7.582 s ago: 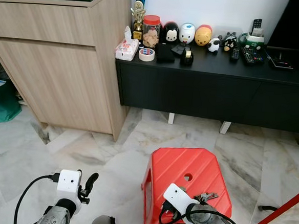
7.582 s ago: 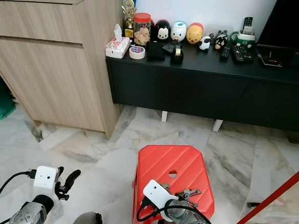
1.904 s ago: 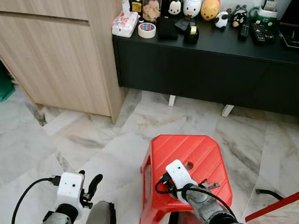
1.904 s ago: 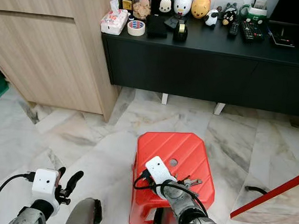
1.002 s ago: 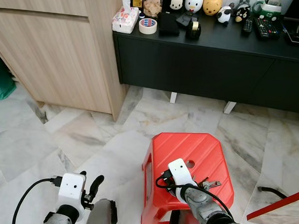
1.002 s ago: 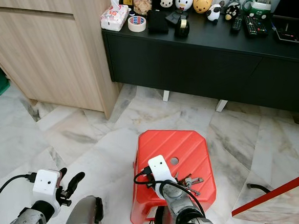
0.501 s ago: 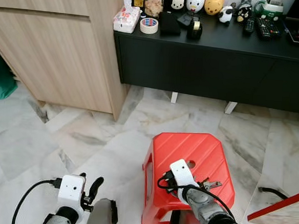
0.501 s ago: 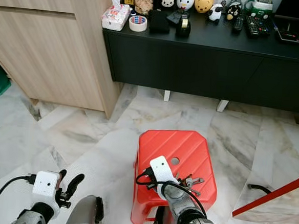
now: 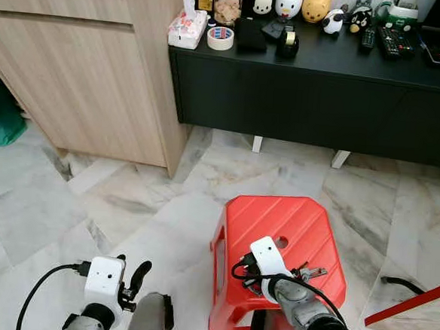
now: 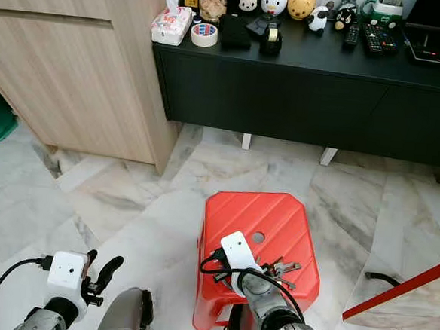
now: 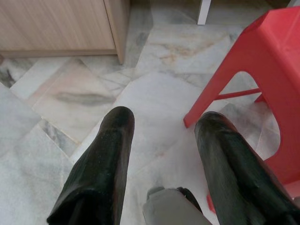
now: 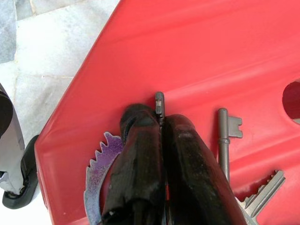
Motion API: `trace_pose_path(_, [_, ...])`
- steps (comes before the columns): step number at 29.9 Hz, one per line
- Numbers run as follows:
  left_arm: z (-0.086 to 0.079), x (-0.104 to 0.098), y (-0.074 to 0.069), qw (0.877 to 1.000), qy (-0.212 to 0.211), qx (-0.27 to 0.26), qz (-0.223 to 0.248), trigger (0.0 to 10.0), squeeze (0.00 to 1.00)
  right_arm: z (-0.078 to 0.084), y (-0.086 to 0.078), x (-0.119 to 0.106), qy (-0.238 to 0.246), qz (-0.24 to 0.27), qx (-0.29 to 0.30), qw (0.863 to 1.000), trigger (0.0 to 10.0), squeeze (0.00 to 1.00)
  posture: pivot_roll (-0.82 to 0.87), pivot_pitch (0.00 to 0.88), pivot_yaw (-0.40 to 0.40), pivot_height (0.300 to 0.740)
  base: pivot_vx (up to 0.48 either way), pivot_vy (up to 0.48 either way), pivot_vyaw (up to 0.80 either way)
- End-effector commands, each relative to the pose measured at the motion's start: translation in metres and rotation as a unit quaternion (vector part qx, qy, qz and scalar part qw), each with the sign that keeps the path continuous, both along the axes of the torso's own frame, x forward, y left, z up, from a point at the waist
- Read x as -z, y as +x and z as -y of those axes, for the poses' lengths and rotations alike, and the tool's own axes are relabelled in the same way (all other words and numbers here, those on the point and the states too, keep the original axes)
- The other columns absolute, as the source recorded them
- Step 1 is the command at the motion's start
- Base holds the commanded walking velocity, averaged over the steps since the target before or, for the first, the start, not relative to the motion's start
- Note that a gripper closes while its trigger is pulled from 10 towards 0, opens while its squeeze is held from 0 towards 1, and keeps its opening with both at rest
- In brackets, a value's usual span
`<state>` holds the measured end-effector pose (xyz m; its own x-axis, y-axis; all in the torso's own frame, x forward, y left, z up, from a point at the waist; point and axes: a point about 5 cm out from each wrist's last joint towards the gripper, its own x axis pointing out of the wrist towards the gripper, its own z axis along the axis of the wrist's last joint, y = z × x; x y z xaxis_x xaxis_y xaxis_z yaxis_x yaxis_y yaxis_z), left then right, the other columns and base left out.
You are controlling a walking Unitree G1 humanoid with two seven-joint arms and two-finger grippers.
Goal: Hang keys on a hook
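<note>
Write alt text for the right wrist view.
The right tool, its two black fingers closed on a thin metal piece of the keys, sits over the red stool. A long key and a toothed key lie beside it, and a purple jagged tag shows under the fingers.

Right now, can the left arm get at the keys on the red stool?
Probably not without shifting: the left gripper hangs open over the floor beside the red stool, and the right gripper already grips the keys.
</note>
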<state>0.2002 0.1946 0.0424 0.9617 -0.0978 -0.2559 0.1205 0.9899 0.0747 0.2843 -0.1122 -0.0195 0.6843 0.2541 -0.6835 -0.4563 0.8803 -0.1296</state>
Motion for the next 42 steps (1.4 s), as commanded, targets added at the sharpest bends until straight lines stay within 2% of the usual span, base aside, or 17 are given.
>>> trace_pose_path(1, [-0.001,0.003,-0.001,1.000,0.006,0.002,-0.009,10.0,0.00,0.005,-0.014,0.013,-0.002,-0.027,0.017,0.999,0.0,0.00,0.20,0.169,-0.006,0.626,0.000,0.000,0.00])
trace_pose_path(4, [-0.001,0.004,0.000,1.000,0.006,0.002,-0.010,10.0,0.00,0.004,-0.009,0.008,0.013,-0.007,0.026,1.000,0.0,0.00,0.19,0.155,-0.010,0.626,0.000,0.000,0.00])
trace_pose_path(5, [-0.001,0.006,0.002,1.000,0.006,0.001,-0.011,10.0,0.00,0.002,-0.002,0.001,0.026,0.017,0.033,0.999,0.0,0.00,0.18,0.151,-0.011,0.626,0.000,0.000,0.00])
trace_pose_path(10, [-0.001,0.011,0.011,1.000,0.006,-0.002,-0.014,10.0,0.00,0.000,0.011,-0.014,0.073,0.068,0.057,0.993,0.0,0.00,0.17,0.120,-0.019,0.626,0.000,0.000,0.00])
trace_pose_path(18, [-0.004,0.018,0.023,1.000,0.004,-0.011,-0.017,10.0,0.00,0.003,0.017,-0.023,0.120,0.110,0.073,0.984,0.0,0.00,0.14,0.069,-0.033,0.626,0.000,0.000,0.00])
trace_pose_path(21, [-0.004,0.025,0.027,1.000,0.003,-0.016,-0.022,10.0,0.00,0.005,0.019,-0.031,0.151,0.149,0.068,0.975,0.0,0.00,0.13,0.038,-0.046,0.626,0.000,0.000,0.00])
trace_pose_path(23, [-0.004,0.026,0.028,1.000,0.002,-0.018,-0.022,10.0,0.00,0.006,0.019,-0.033,0.156,0.158,0.067,0.973,0.0,0.00,0.13,0.035,-0.047,0.626,0.000,0.000,0.00])
trace_pose_path(24, [-0.005,0.028,0.028,0.999,0.001,-0.023,-0.023,10.0,0.00,0.010,0.019,-0.035,0.171,0.172,0.081,0.967,0.0,0.00,0.12,0.025,-0.052,0.626,0.000,0.000,0.00])
trace_pose_path(30, [-0.008,0.037,0.030,0.999,-0.002,-0.041,-0.029,10.0,0.00,0.017,0.014,-0.037,0.185,0.207,0.091,0.957,0.0,0.00,0.10,0.000,-0.068,0.626,0.000,0.000,0.00])
trace_pose_path(31, [-0.010,0.038,0.030,0.998,-0.003,-0.047,-0.029,10.0,0.00,0.017,0.011,-0.036,0.186,0.213,0.091,0.955,10.0,0.00,0.10,0.000,-0.072,0.626,0.000,0.000,0.00])
trace_pose_path(40, [-0.023,0.047,0.029,0.995,-0.017,-0.091,-0.033,10.0,0.00,0.023,-0.004,-0.027,0.178,0.216,0.111,0.954,10.0,0.00,0.09,0.000,-0.075,0.626,0.000,0.000,0.00])
trace_pose_path(42, [-0.028,0.054,0.026,0.993,-0.019,-0.106,-0.047,10.0,0.00,0.024,-0.010,-0.022,0.177,0.209,0.121,0.954,10.0,0.00,0.09,0.000,-0.067,0.626,0.000,0.000,0.00])
